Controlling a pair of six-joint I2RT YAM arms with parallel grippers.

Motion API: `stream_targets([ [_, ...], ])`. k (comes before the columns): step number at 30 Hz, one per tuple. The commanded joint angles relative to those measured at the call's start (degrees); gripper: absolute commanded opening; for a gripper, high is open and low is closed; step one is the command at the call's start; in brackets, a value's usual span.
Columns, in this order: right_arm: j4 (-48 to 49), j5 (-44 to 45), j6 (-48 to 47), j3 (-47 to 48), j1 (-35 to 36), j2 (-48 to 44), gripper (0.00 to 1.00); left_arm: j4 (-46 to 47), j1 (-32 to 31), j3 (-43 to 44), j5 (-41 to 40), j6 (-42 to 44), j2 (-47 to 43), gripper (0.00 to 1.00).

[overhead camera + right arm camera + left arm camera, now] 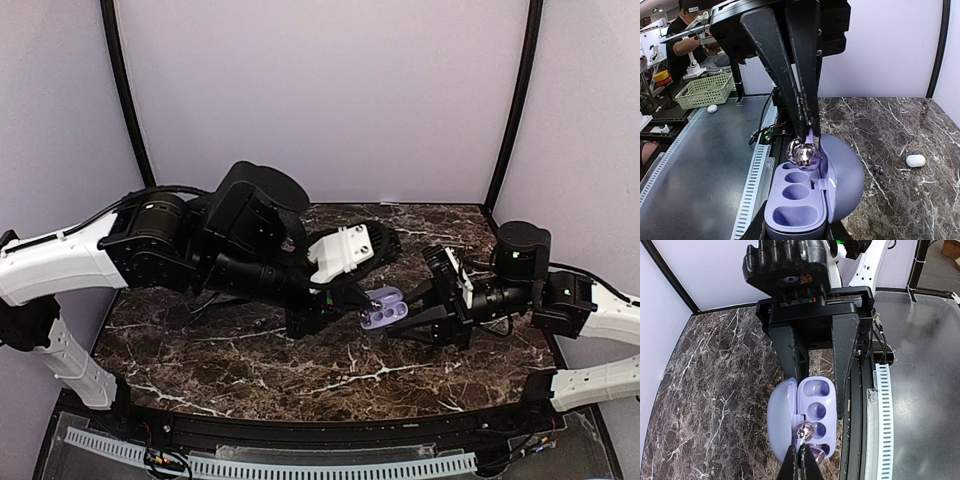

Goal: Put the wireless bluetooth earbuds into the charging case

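Note:
The lavender charging case (383, 308) is open, its sockets facing up and its lid (845, 175) swung aside. My right gripper (412, 316) is shut on the case base, one black finger on each long side (845, 365). My left gripper (800, 454) is shut on the stem of a glossy lilac earbud (805, 430). That earbud (802, 152) hangs just above the end socket nearest the left arm, beside the hinge. In the right wrist view the left gripper (809, 134) comes down from above. The end socket under it is mostly hidden.
A white oval pebble (915, 160) lies on the marble table (250, 370) beyond the lid, with a tiny dark lilac item (879, 170) near it. A slotted cable rail (882, 430) runs along the table's near edge. A green basket (705, 90) stands off the table.

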Motion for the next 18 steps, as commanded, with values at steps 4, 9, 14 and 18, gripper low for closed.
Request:
stream_targets([
  [4,3.20,0.97,1.24,-0.77,0.33,-0.95,0.00,-3.36,-0.77,2.58,-2.61,1.14,-0.19,0.00],
  [9,3.87,1.42,2.52,-0.78,0.34,-0.78,0.00,-4.23,-1.48,3.09,-2.25,1.78,0.46,0.00],
  [14,3.96,2.16,3.24,-0.96,0.27,-1.05,0.00,-4.92,-2.14,4.00,-3.51,2.17,1.43,0.00],
  [18,3.97,1.19,3.37,-0.95,0.33,-1.25,0.00,-5.06,-2.63,4.35,-5.33,2.27,2.08,0.00],
])
